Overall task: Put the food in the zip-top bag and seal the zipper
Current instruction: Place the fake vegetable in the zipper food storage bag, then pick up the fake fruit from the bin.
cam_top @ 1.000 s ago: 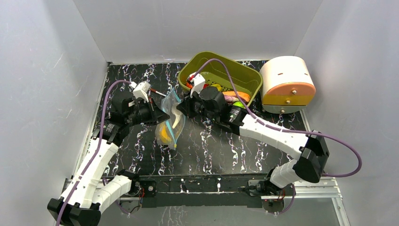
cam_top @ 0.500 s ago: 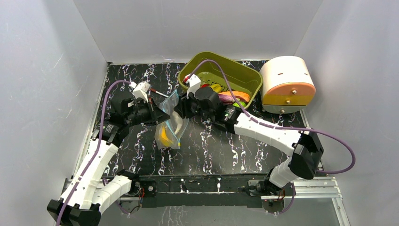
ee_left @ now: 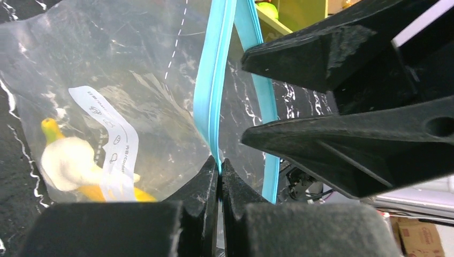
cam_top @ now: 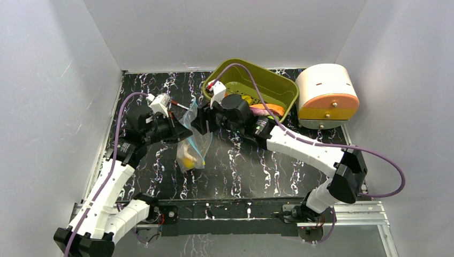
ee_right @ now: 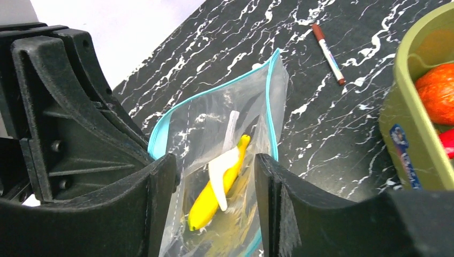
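Note:
The clear zip-top bag point(cam_top: 195, 143) hangs upright between the two arms, its mouth facing up. My left gripper point(ee_left: 220, 166) is shut on the teal zipper point(ee_left: 213, 96) at one side of the mouth; it shows from above as the left gripper point(cam_top: 183, 131). Just over the mouth, my right gripper point(ee_right: 214, 160) is open with nothing between its fingers. Below it a yellow banana point(ee_right: 217, 195) lies inside the bag point(ee_right: 214, 118), low near the bottom as the banana point(cam_top: 188, 159). The zipper point(ee_right: 270, 107) is parted.
An olive-green tub point(cam_top: 286, 85) with more toy food, including an orange piece point(ee_right: 436, 99), stands behind the right arm. A red-tipped pen point(ee_right: 327, 52) lies on the black marble table beside the tub. A white and orange cabinet point(cam_top: 326, 96) stands at the back right.
My right gripper has moved left over the bag's mouth and opened. The banana now lies lower in the bag. The left gripper has kept its hold.

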`<action>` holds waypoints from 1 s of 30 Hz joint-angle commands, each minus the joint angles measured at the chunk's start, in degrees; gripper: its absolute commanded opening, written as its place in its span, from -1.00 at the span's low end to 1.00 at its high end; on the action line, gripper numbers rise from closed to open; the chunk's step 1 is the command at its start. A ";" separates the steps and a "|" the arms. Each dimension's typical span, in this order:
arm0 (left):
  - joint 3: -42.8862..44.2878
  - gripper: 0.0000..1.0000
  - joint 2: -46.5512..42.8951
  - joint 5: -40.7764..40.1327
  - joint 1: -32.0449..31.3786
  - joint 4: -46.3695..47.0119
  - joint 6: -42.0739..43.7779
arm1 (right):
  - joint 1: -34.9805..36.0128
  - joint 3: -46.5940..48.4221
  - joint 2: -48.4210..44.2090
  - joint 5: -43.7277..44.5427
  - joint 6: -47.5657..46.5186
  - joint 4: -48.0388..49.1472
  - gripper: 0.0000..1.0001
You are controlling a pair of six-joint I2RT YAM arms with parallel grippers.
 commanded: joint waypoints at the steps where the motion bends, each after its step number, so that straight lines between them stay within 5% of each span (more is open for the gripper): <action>1: -0.50 -1.00 -0.45 -2.97 -0.18 -0.91 3.15 | -0.08 5.93 -3.08 3.09 -6.56 -1.43 0.09; 10: -5.27 -1.00 -1.93 -5.40 -0.17 1.65 5.80 | -3.66 13.36 -0.73 9.26 -15.06 -10.85 0.15; 19: -4.76 -1.00 -2.80 -5.31 -0.17 1.98 7.41 | -17.92 16.21 2.55 4.57 -18.57 -16.56 0.20; 30: 8.57 -1.00 2.84 -23.13 -0.18 -8.41 18.95 | -30.75 25.38 18.00 -1.60 -23.25 -25.42 0.32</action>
